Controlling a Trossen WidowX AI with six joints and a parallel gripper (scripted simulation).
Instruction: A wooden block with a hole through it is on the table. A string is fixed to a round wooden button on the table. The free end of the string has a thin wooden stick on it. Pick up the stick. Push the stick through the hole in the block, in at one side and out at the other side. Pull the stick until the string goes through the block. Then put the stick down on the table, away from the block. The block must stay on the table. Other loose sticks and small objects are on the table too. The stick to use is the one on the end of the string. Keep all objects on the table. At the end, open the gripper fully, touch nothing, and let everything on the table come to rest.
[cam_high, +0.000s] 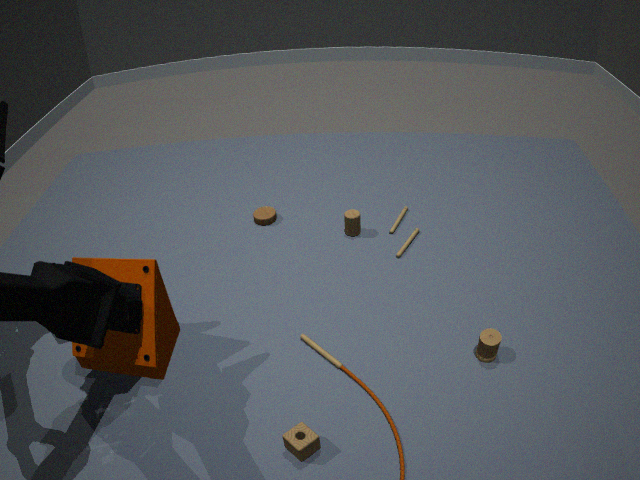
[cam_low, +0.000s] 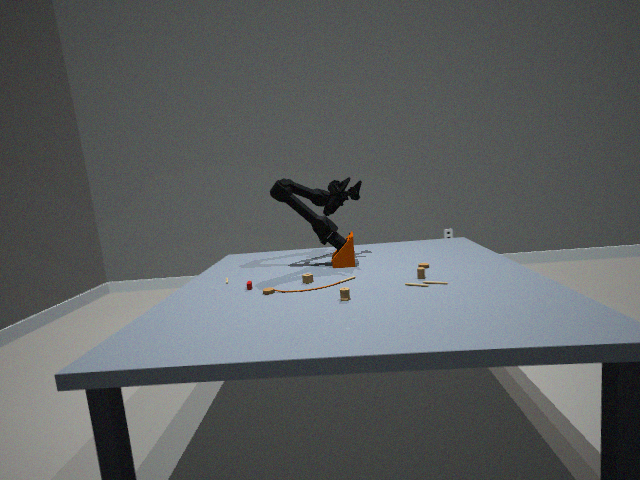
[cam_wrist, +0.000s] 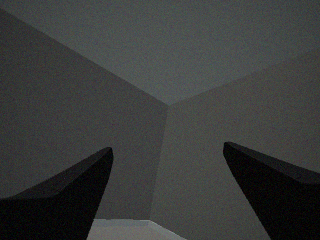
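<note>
I'm seeing a plain, bare-walled room, maybe a lab: robot arm (cam_high: 67, 304) (cam_low: 305, 206) on a blue-grey table (cam_high: 320, 289) (cam_low: 341, 330).

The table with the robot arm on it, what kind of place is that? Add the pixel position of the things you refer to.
Probably a robot practice room: a black arm (cam_low: 305, 209) is bolted to an orange stand (cam_high: 164, 330) (cam_low: 345, 258), small wooden bits like the block (cam_high: 301, 443) (cam_low: 307, 279) sit out, and plain grey walls surround the table (cam_low: 330, 330).

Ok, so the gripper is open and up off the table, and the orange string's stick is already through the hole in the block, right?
Not the last part: the top view shows the stick lying on the table, apart from the block. The gripper is indeed open and raised.
</note>
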